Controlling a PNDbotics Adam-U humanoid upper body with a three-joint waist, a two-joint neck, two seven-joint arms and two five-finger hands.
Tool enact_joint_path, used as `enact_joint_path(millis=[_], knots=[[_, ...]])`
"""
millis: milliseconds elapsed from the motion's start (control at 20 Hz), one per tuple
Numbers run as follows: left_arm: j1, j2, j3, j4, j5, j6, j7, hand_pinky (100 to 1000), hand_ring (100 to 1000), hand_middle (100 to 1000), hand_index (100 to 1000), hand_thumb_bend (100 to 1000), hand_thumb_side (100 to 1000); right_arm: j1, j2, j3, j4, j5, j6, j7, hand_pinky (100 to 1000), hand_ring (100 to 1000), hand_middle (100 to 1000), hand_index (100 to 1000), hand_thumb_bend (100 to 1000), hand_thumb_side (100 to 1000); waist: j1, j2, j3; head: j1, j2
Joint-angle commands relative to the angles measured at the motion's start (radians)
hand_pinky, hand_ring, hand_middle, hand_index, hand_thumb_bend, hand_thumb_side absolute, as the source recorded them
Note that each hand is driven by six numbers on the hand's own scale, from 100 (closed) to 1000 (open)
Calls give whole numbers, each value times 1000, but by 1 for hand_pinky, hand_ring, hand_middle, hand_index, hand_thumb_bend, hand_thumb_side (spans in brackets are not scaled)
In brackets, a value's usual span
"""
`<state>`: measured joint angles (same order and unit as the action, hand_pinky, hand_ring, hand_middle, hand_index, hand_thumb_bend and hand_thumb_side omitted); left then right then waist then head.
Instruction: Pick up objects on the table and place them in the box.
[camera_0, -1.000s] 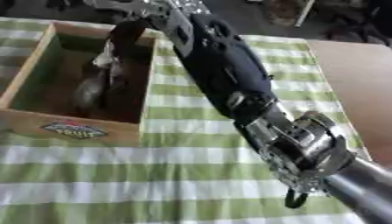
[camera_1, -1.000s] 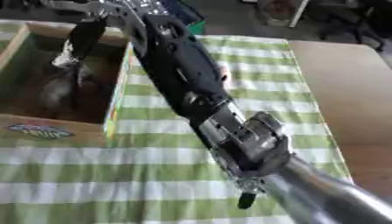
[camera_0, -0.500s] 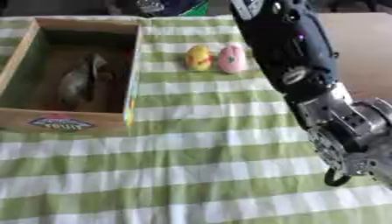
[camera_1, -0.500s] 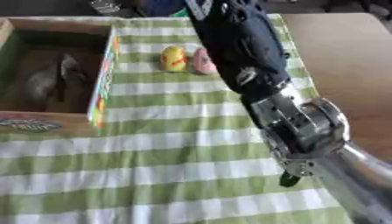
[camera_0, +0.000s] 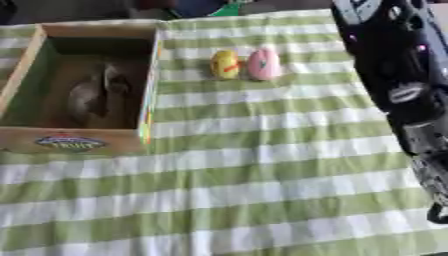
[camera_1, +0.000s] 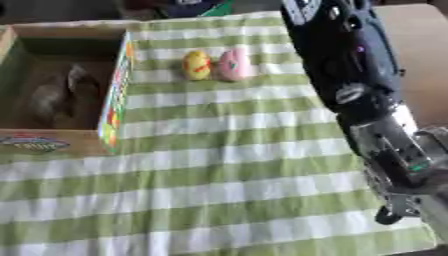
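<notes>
A wooden box (camera_0: 147, 107) stands at the left on the green-and-white striped cloth. Brown-grey things (camera_0: 92, 95) lie inside it; I cannot make out what they are. A yellow egg-shaped thing (camera_0: 225, 64) and a pink one (camera_0: 263, 64) lie side by side on the cloth, right of the box's far end. My right arm (camera_1: 350, 65), black with silver joints, runs along the right side from the lower corner up to the top edge. Its hand is cut off by that edge. My left hand does not show.
The cloth (camera_0: 262, 165) covers the table from the box to the near edge. Bare brown tabletop (camera_1: 424, 55) shows at the far right beyond my arm. Dark and coloured shapes (camera_1: 197, 7) sit past the table's far edge.
My right arm has swung from over the box to the right side, uncovering the yellow and pink things. The brown-grey thing it held above the box now lies inside. The view has shifted a little.
</notes>
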<state>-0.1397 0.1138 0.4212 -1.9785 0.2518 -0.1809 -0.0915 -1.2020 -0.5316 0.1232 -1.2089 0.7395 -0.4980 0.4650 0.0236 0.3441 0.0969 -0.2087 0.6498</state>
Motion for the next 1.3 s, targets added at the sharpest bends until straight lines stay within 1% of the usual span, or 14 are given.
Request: enact_joint_path(millis=[50, 250, 300, 450, 550, 800, 1000, 1300], knots=[[1, 13, 2, -21, -3, -5, 1, 618, 741, 689, 754, 100, 976, 8, -68, -17, -24, -53, 37, 11, 756, 831, 776, 959, 493, 856, 2, -25, -4, 14, -9], [1, 10, 4, -21, -8, -3, 0, 618, 742, 689, 754, 100, 979, 52, -114, -19, -11, -108, 63, 48, 757, 833, 770, 954, 530, 820, 1, -19, -12, 23, -14], [0, 9, 5, -21, -8, -3, 0, 618, 742, 689, 754, 100, 979, 61, -122, -20, -2, -119, 67, 60, 758, 833, 765, 956, 557, 792, 0, -17, -13, 24, -16], [-2, 8, 5, -21, -10, -2, 0, 618, 742, 689, 754, 100, 980, 80, -135, -27, 27, -135, 73, 96, 760, 835, 763, 958, 591, 762, -1, -12, -9, 23, -21], [-2, 6, 6, -21, -12, -3, -1, 619, 742, 689, 754, 100, 982, 89, -140, -32, 52, -135, 74, 116, 762, 837, 753, 965, 636, 731, -2, -8, -4, 20, -26], [-4, 1, 6, -21, -14, -2, -4, 620, 743, 689, 754, 100, 985, 99, -139, -46, 115, -138, 70, 151, 764, 836, 745, 972, 689, 700, -1, 0, 0, 13, -41], [-5, -3, 7, -21, -17, -1, -6, 620, 743, 690, 754, 100, 987, 105, -134, -52, 153, -151, 71, 174, 763, 833, 734, 968, 706, 684, 0, 6, 2, 11, -52], [-7, -9, 5, -21, -20, 0, -10, 620, 744, 690, 754, 100, 990, 108, -115, -59, 202, -141, 84, 172, 761, 828, 718, 961, 709, 663, 1, 14, 8, 9, -63]])
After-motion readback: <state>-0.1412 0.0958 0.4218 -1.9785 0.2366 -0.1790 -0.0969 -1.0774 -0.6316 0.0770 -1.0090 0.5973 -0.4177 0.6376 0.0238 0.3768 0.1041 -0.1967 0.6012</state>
